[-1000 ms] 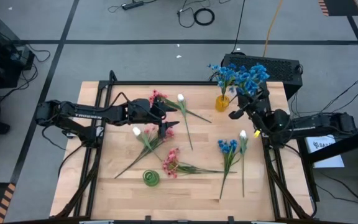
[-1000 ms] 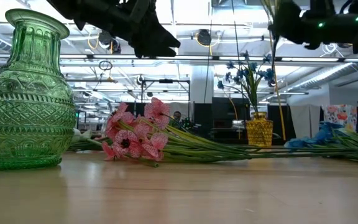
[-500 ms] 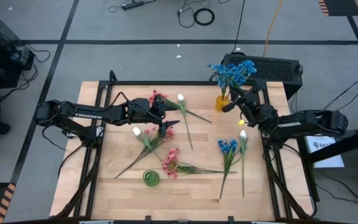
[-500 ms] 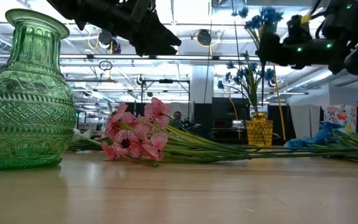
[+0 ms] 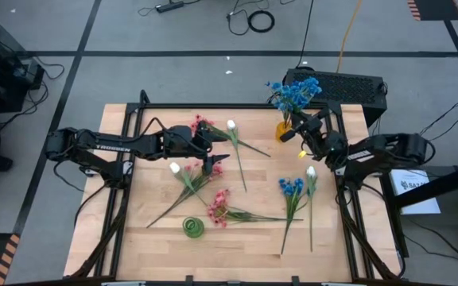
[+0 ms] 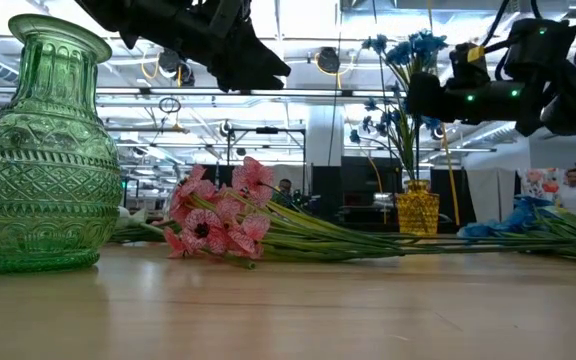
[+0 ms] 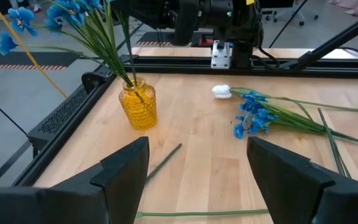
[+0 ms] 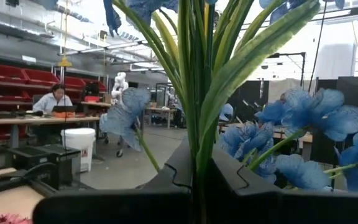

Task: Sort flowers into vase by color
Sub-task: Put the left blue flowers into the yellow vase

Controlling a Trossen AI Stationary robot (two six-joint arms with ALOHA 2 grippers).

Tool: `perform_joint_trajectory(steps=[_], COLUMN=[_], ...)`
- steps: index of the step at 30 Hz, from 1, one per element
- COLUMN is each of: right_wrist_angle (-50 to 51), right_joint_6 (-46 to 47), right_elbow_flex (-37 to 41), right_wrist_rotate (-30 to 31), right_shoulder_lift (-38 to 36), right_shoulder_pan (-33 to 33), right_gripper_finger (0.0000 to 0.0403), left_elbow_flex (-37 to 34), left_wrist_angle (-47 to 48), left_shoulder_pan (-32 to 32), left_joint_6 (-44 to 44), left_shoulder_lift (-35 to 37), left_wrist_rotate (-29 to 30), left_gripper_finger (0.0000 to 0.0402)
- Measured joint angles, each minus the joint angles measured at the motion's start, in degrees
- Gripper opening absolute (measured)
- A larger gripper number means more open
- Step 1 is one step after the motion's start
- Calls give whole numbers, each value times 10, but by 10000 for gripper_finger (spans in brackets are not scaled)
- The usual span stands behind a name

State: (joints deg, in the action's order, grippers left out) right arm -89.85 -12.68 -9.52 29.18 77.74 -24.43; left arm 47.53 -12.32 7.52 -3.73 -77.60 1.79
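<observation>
My right gripper point(image 5: 287, 135) is shut on a blue flower sprig point(image 5: 296, 90) right beside the yellow vase point(image 5: 284, 130), which stands at the table's far right and holds other blue flowers point(image 6: 393, 120). In the low view the held blossoms point(image 6: 410, 48) rise above that gripper point(image 6: 423, 96). My left gripper point(image 5: 219, 151) hangs open above the table's middle, over white and pink flowers point(image 5: 188, 173) lying flat. A green vase point(image 5: 194, 227) stands near the front. Pink flowers point(image 5: 218, 208) lie beside it. My right gripper pinches the sprig's green stems and leaves point(image 8: 197, 155) between its two fingers, below the blossoms. The fingers reach in from the table's right, about level and across the stems. The sprig stands upright with its blossoms above the fingers. Its lower end is hidden.
A blue sprig point(image 5: 291, 187) and a white one point(image 5: 311, 171) lie on the table's right side. A pink point(image 5: 199, 125) and a white flower point(image 5: 231, 125) lie at the far middle. A black frame point(image 5: 237, 106) runs along the table's edges. A person point(image 6: 571, 185) stands far behind.
My right gripper has come down and gone toward the table's left and far edge, up to the yellow vase. It has stayed shut on the blue sprig, which has moved with it, and its blossoms now stand above the vase.
</observation>
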Motion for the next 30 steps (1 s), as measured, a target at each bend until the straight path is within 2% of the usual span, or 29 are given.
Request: perform_joint_trajectory(steps=[12, 23, 30], right_wrist_angle=[7, 74, 103], right_joint_6=[-3, 17, 39], right_elbow_flex=[-2, -2, -2], right_wrist_rotate=[-7, -8, -8], right_shoulder_lift=[22, 22, 22], right_shoulder_pan=[0, 0, 0], right_gripper_finger=[9, 10, 57], left_elbow_flex=[0, 0, 0], left_wrist_angle=[10, 10, 9], left_shoulder_pan=[0, 0, 0], left_joint_6=[0, 0, 0], left_shoulder_lift=[0, 0, 0], left_wrist_rotate=[0, 0, 0], left_gripper_finger=[278, 278, 278])
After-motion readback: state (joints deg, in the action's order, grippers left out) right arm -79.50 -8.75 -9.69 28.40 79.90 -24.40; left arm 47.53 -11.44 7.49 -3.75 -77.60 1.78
